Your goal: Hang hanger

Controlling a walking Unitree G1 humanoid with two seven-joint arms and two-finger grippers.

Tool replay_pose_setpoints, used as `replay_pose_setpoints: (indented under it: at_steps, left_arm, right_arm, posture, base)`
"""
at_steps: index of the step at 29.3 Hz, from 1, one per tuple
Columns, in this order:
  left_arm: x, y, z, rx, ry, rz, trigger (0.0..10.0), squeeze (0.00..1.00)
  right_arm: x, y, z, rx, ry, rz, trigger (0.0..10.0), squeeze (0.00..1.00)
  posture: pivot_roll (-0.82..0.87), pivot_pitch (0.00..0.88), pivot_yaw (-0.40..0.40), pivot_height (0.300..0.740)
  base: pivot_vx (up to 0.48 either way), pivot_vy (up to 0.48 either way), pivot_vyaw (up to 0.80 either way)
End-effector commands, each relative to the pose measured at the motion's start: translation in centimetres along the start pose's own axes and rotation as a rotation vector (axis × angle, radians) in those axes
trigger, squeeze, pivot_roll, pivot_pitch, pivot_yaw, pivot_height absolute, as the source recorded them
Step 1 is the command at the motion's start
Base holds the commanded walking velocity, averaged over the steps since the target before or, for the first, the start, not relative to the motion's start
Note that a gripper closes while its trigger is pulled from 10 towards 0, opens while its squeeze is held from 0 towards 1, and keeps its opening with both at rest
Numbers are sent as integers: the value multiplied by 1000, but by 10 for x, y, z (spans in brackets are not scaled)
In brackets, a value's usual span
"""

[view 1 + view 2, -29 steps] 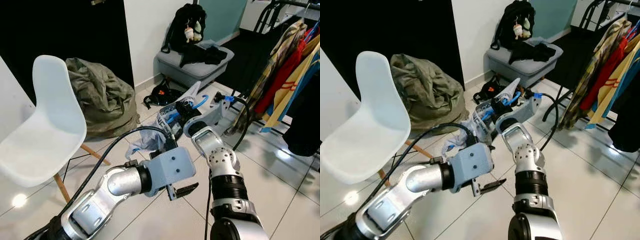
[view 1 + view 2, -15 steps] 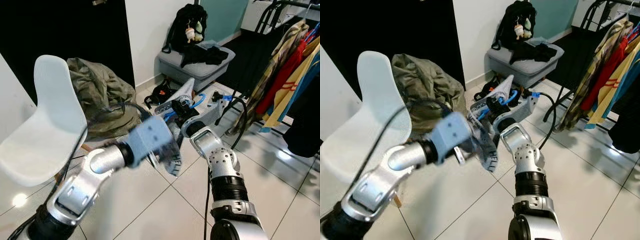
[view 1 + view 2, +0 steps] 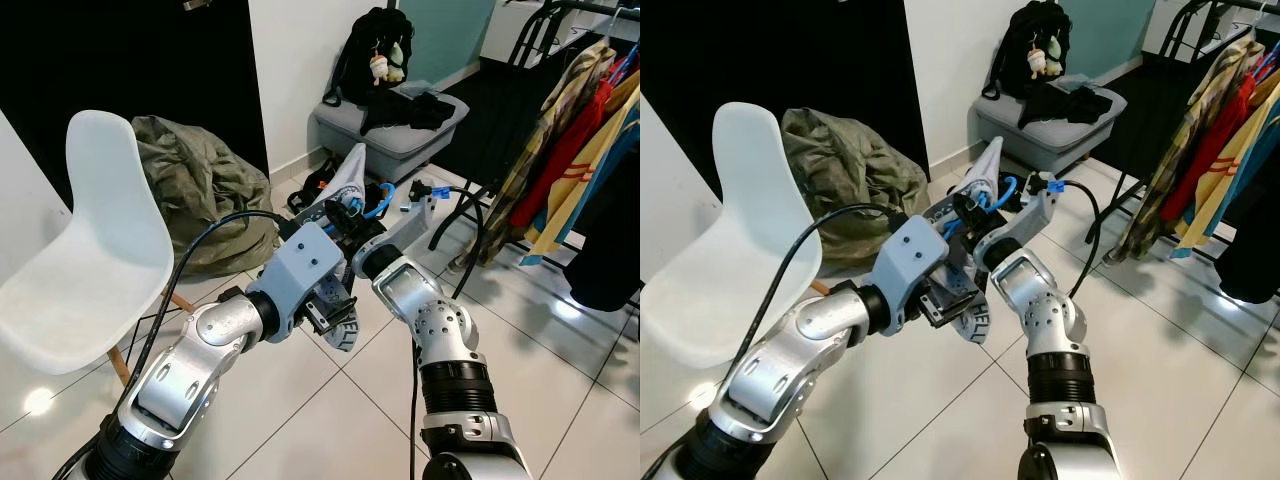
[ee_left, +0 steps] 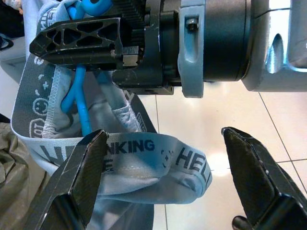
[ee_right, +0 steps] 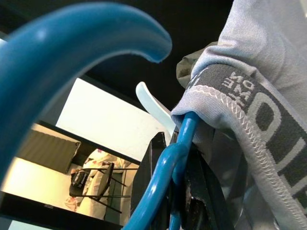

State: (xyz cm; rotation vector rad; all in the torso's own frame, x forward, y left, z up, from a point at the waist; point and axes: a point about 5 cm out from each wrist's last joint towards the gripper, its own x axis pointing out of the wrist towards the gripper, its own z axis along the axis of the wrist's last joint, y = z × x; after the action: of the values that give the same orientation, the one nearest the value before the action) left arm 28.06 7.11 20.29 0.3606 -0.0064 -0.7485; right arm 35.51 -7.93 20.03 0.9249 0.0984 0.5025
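My right gripper [image 3: 342,212] is shut on a blue plastic hanger [image 3: 387,204], held at chest height over the tiled floor. A grey garment [image 3: 347,182] with a printed waistband [image 4: 144,151] is draped on the hanger [image 4: 80,100] and sags below it. My left gripper [image 4: 163,137] is open just beneath, its fingers [image 4: 79,179] spread on either side of the waistband without touching it. In the right wrist view the hanger's hook [image 5: 72,43] curves overhead and the garment [image 5: 249,96] lies against it. The clothes rack [image 3: 560,12] stands at the far right.
Coloured clothes [image 3: 575,130] hang on the rack. A white chair [image 3: 90,240] stands at left, with an olive beanbag [image 3: 200,190] behind it. A grey stool [image 3: 395,135] carries a black backpack [image 3: 372,45]. Clutter lies on the floor beside the stool.
My left arm has moved level towards the garment and turned its open gripper to the hanging waistband. The right gripper with the hanger has risen slightly.
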Motion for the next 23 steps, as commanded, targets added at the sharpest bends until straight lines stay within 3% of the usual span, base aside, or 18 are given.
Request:
replay_pose_setpoints:
  at_steps: [1, 7, 13, 15, 23]
  left_arm:
    - [2, -4, -8, -8, 39, -5, 10000, 0]
    - [4, 2, -8, 45, 55, 59, 10000, 0]
    - [4, 13, -3, 22, 47, 148, 10000, 0]
    - [0, 26, 1, -4, 37, 242, 10000, 0]
    - [-4, 33, 2, -18, 39, 286, 10000, 0]
  right_arm:
    - [3, 14, -24, 89, 36, 61, 10000, 0]
    - [2, 21, -29, 92, 58, 93, 10000, 0]
    - [0, 23, -33, 94, 71, 105, 10000, 0]
    - [-1, 23, -33, 94, 69, 105, 10000, 0]
    - [-2, 22, -31, 92, 67, 101, 10000, 0]
  posture:
    - [-15, 131, 27, 740]
    - [-14, 134, 29, 740]
    - [-16, 139, 31, 740]
    - [-16, 139, 31, 740]
    - [-15, 139, 31, 740]
  base:
    - [0, 0, 0]
    - [0, 0, 0]
    - [0, 0, 0]
    - [0, 0, 0]
    - [0, 0, 0]
